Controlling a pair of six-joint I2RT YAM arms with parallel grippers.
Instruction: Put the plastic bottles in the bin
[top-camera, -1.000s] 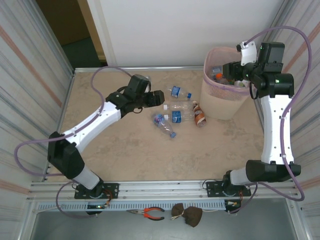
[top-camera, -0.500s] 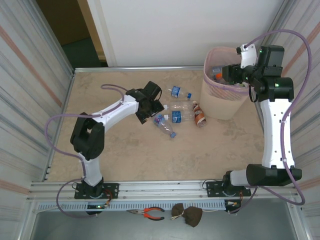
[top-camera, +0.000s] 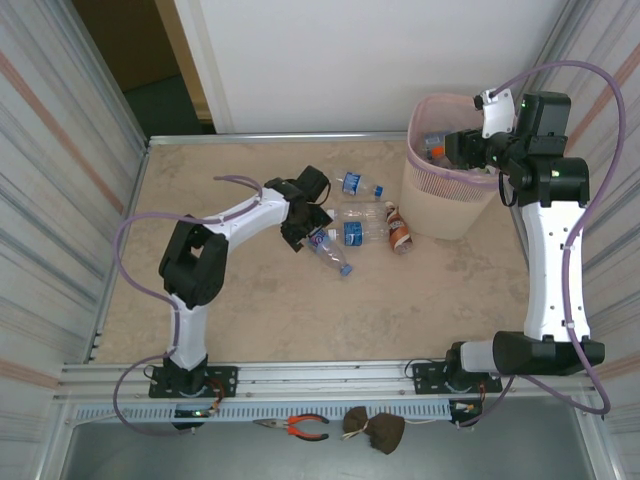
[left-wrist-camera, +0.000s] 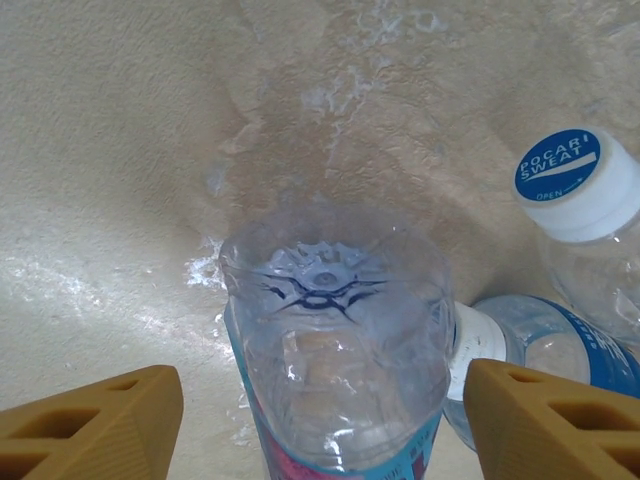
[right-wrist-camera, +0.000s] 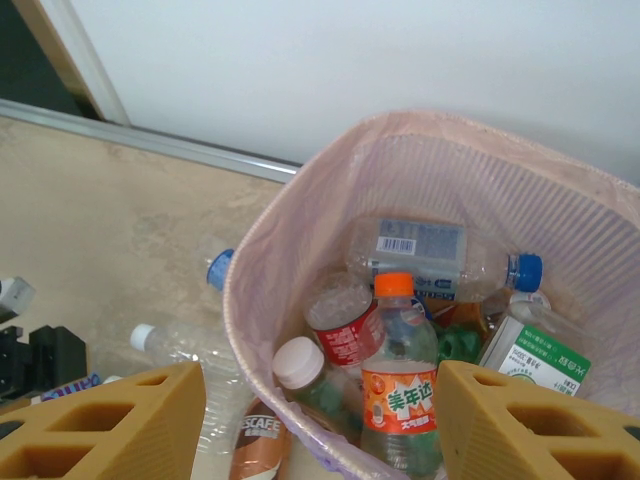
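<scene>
Several plastic bottles lie mid-table in the top view: a clear blue-capped one (top-camera: 361, 185), a blue-labelled one (top-camera: 352, 233), a brown one (top-camera: 400, 230) and a clear one (top-camera: 328, 246). My left gripper (top-camera: 308, 232) is open astride that clear bottle (left-wrist-camera: 335, 340). A gap shows at each finger (left-wrist-camera: 90, 420). A Pocari Sweat cap (left-wrist-camera: 570, 180) lies to the right. My right gripper (right-wrist-camera: 320, 425) is open and holds nothing above the pink bin (top-camera: 450, 195). The bin (right-wrist-camera: 262, 300) holds several bottles, one orange-capped (right-wrist-camera: 400, 370).
Corrugated walls close in the table (top-camera: 200, 290) on both sides. Pliers (top-camera: 300, 427) and a brown lump (top-camera: 375, 430) lie on the front ledge below the arm bases. The brown bottle rests against the bin's foot.
My left arm has folded and brought its gripper straight down onto the bottle cluster, jaws now straddling the clear bottle. The right arm has hardly moved over the bin.
</scene>
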